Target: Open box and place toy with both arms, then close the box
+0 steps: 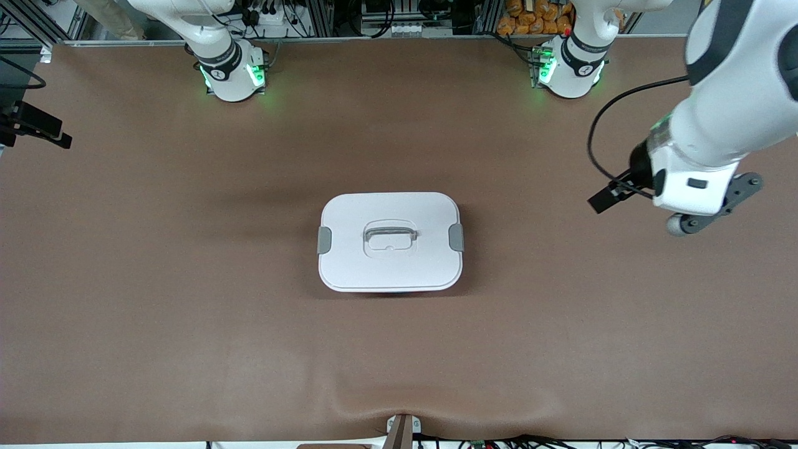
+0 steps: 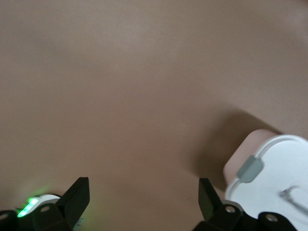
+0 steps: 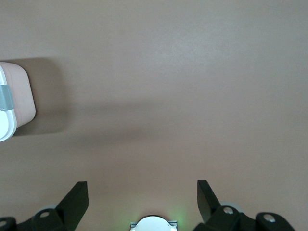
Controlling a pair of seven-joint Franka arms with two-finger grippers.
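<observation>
Lidded white box (image 1: 391, 242): shut, both latches down, mid-table. Left gripper (image 2: 143, 202), right gripper (image 3: 142, 199): wide open, empty, well clear, aloft.

I find the white box (image 1: 391, 242) mid-table, lid shut flat, grey clips at both ends, handle folded down.

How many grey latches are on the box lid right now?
2. One latch sits on the lid's edge toward the right arm's end of the table, the other latch on the edge toward the left arm's end. None shows on the remaining edges.
</observation>
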